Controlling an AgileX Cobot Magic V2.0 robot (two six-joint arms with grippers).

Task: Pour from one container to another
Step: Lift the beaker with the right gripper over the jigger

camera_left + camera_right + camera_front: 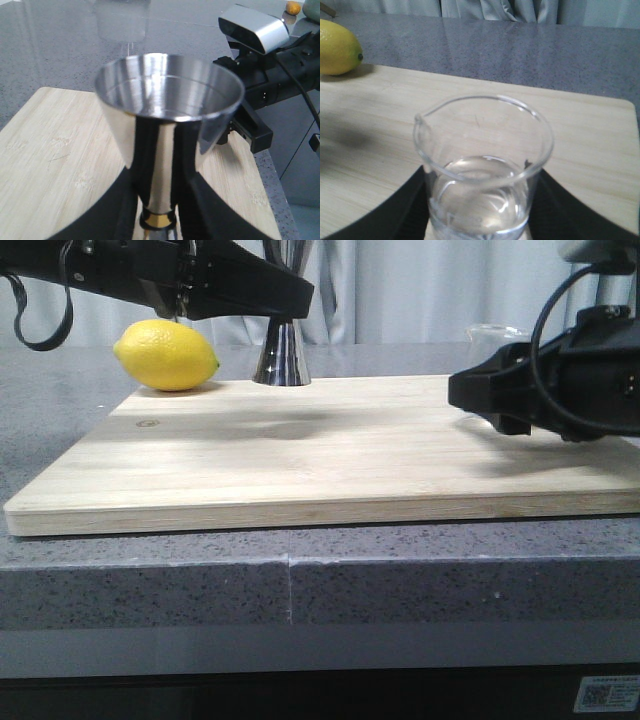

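Note:
The steel hourglass jigger (283,352) is held upright in the air above the wooden board (330,455). My left gripper (285,295) is shut on it. In the left wrist view the black fingers (125,205) press both sides of the jigger (167,95) just above its gold waist band. Its upper cup looks empty. The clear glass beaker (482,165) is upright with clear liquid in its bottom. My right gripper (481,205) is shut on its lower wall. In the front view only the beaker's rim (497,333) shows above the right gripper (480,390), at the board's right end.
A yellow lemon (166,355) lies on the board's far left corner, just left of the jigger. The board rests on a grey speckled counter (300,580). Pale curtains hang behind. The right arm's camera housing (255,29) shows beyond the jigger.

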